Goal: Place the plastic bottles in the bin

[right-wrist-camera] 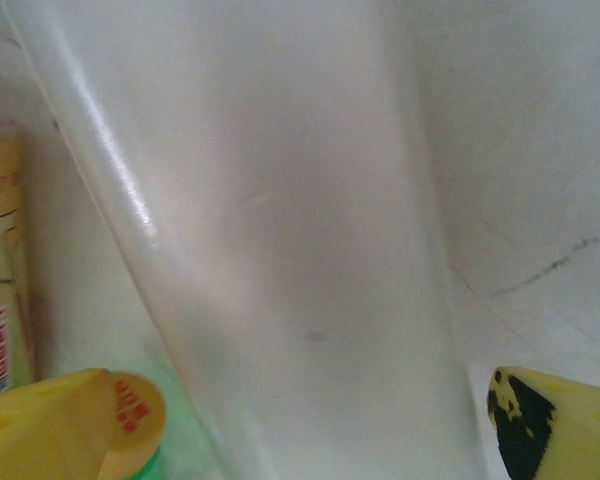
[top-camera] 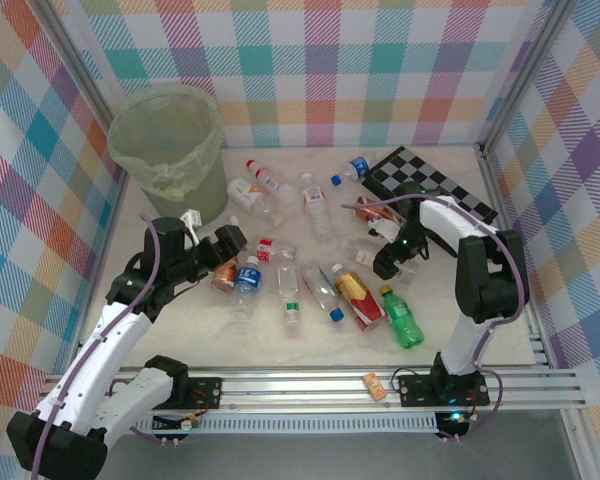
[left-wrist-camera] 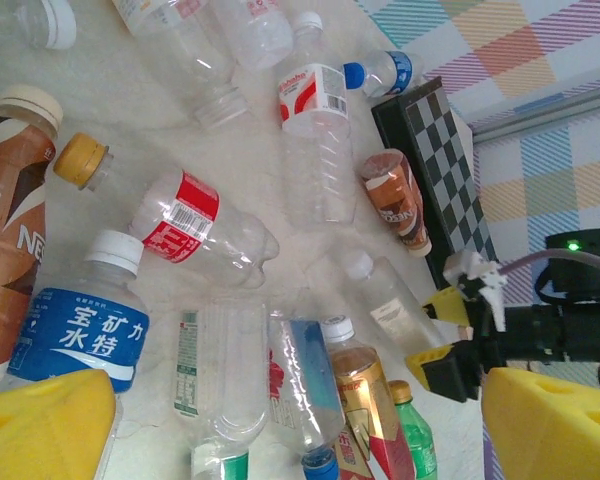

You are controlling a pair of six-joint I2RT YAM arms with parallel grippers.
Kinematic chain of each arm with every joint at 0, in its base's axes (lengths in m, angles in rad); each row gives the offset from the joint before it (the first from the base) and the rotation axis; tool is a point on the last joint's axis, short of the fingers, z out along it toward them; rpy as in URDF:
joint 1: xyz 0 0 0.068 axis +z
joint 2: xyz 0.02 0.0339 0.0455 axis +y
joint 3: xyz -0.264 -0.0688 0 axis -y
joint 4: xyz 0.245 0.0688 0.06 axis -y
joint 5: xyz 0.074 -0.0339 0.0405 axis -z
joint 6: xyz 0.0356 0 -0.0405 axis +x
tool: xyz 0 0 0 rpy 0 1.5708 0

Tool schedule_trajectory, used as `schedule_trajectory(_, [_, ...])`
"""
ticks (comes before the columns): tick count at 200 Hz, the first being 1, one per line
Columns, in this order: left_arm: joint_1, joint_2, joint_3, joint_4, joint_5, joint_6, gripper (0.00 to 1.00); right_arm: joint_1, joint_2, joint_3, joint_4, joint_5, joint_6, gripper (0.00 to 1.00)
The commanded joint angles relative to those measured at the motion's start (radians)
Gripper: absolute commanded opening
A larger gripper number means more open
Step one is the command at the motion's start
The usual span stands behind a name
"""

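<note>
Several plastic bottles lie scattered on the white table, among them a green one (top-camera: 403, 322) and a red-gold one (top-camera: 358, 295). The pale-green bin (top-camera: 170, 150) stands at the back left. My left gripper (top-camera: 230, 260) hangs open over the left of the pile. Its yellow fingers (left-wrist-camera: 40, 425) stand wide apart above a blue-labelled bottle (left-wrist-camera: 80, 335) and clear bottles (left-wrist-camera: 215, 370). My right gripper (top-camera: 388, 262) is low at a clear bottle (right-wrist-camera: 300, 250). It is open, its fingers (right-wrist-camera: 550, 420) on either side of that bottle with small gaps showing.
A black-and-white checkerboard (top-camera: 430, 180) lies at the back right, just behind the right arm. Checked walls close in the left, back and right sides. A metal rail (top-camera: 310, 385) runs along the near edge, with a small tan object (top-camera: 376, 385) on it.
</note>
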Motion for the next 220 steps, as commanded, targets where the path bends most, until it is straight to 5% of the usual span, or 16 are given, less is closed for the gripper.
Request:
schedule_trajectory(1, [-0.008, -0.014, 0.027, 0.006, -0.018, 0.005, 0.94, 0.005, 0.032, -0.004, 0.032, -0.006, -0.028, 0.95])
schedule_trajectory(31, [-0.008, -0.008, 0.009, 0.042, -0.009, -0.010, 0.94, 0.004, 0.051, -0.009, 0.059, -0.003, -0.040, 0.93])
schedule_trajectory(83, [-0.008, -0.004, 0.000, 0.053, -0.011, -0.017, 0.94, 0.003, 0.019, 0.000, 0.057, 0.032, -0.036, 0.69])
schedule_trajectory(146, [-0.011, 0.016, -0.009, 0.137, 0.047, -0.078, 0.94, 0.003, -0.134, 0.057, -0.008, 0.001, 0.048, 0.58])
schedule_trajectory(220, [-0.133, 0.127, 0.002, 0.463, 0.064, -0.191, 0.96, 0.073, -0.343, -0.011, 0.304, -0.316, 0.385, 0.42])
